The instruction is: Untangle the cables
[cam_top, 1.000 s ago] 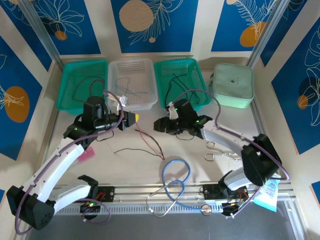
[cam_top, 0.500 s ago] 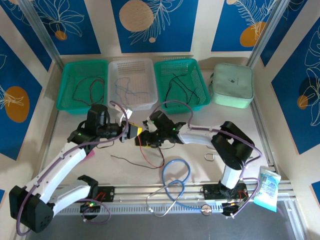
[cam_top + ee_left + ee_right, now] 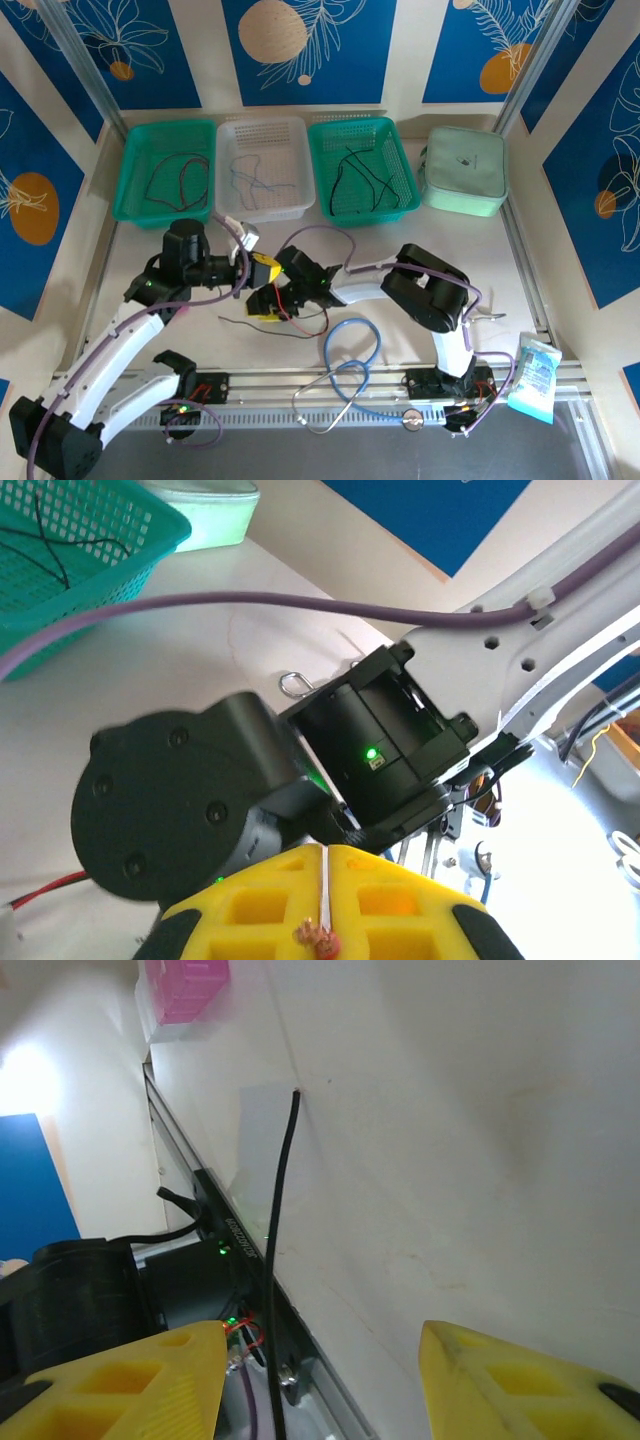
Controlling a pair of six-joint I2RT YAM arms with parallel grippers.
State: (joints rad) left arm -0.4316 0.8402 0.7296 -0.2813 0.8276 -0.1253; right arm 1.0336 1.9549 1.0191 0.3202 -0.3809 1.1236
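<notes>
Clamped thin cable (image 3: 326, 885) in shut left gripper (image 3: 264, 264) as anchor; straddled black cable (image 3: 277, 1250) with half-open, empty right gripper (image 3: 322, 1348), likely for pulling apart.

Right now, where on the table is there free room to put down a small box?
Bare table lies between the mint pouch and the right arm. It is crowded mid-table, where cables and blue tube loop lie.

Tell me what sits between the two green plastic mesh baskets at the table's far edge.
A white plastic mesh basket sits between them, holding a thin purple-grey cable; the top external view shows this.
</notes>
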